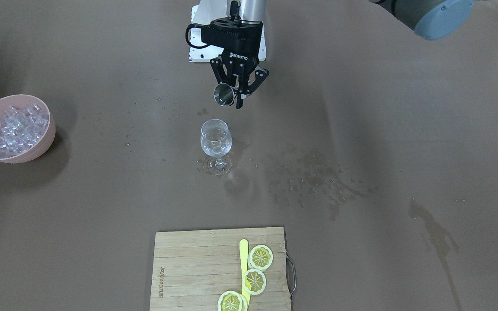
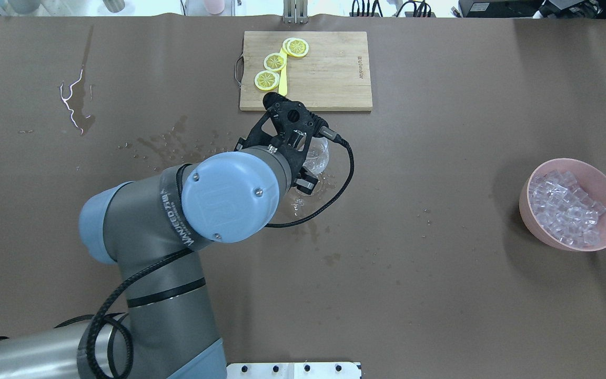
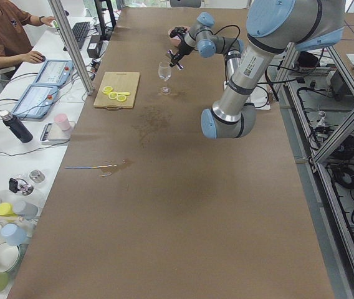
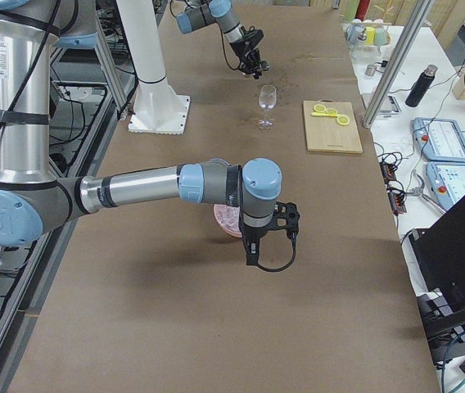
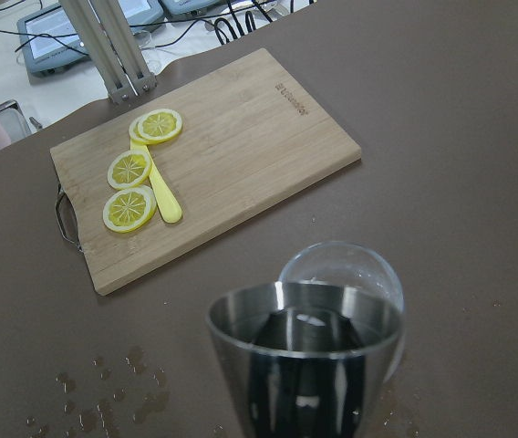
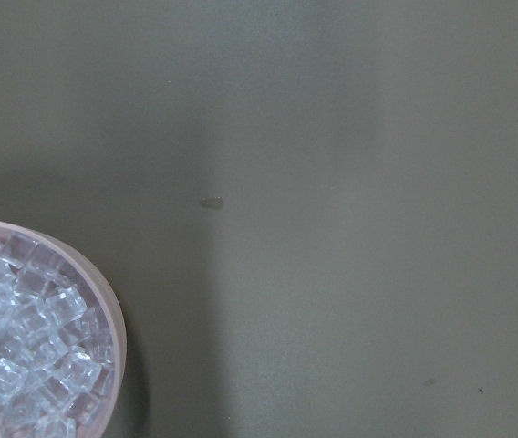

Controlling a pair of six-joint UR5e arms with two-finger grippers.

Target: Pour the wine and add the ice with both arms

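Note:
My left gripper [image 1: 233,92] is shut on a steel jigger [image 1: 223,94], tilted, a little above and behind a stemmed wine glass [image 1: 216,141] that holds some clear liquid. In the left wrist view the jigger [image 5: 305,360] fills the foreground with the glass [image 5: 343,267] just beyond it. The ice [image 1: 17,128] lies heaped in a pink bowl [image 1: 45,144] far to the side. My right gripper [image 4: 253,255] hangs over the table next to the bowl. It is wide open. Its wrist view shows the ice [image 6: 22,351] at the lower left, with no fingers in sight.
A wooden cutting board [image 1: 190,270] with four lemon slices [image 1: 260,257] and a yellow stick [image 1: 244,255] lies at the operators' edge. Water drops and stains [image 1: 314,177] mark the brown table. A white stand [image 1: 198,52] sits behind the left gripper.

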